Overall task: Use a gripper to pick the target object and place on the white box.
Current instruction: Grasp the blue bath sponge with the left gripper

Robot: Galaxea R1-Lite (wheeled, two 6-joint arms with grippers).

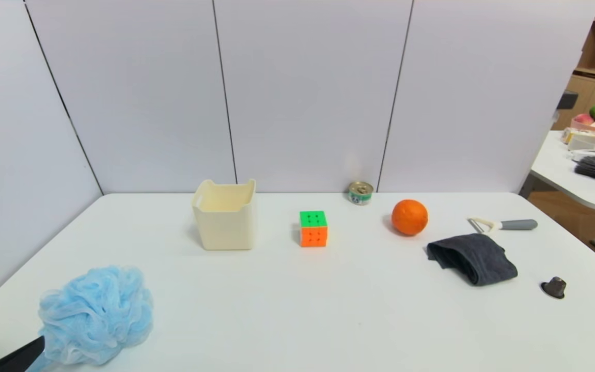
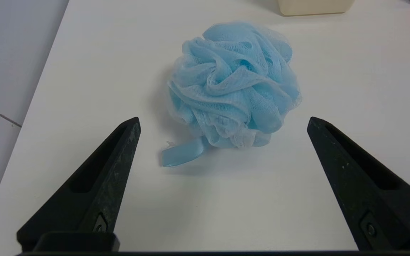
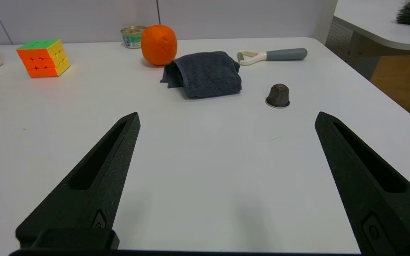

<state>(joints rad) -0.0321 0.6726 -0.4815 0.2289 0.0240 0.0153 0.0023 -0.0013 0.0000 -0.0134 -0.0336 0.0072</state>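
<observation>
Left gripper (image 2: 223,122): fingers spread wide, grasping nothing, aimed at the blue bath pouf (image 2: 232,85), which lies on the white table (image 1: 328,310) at its 7 o'clock corner, ribbon loop toward the gripper. Cream tub (image 1: 225,219) stands upright, well apart, at the pouf's 1 o'clock. Right gripper (image 3: 226,119): fingers spread wide, nothing between them, facing the grey cloth (image 3: 205,73)

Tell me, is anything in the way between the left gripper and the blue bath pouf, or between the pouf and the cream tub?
Nothing visible. The open left gripper faces the pouf across bare table. From pouf to tub the table is bare too; the puzzle cube sits off to the tub's right.
</observation>
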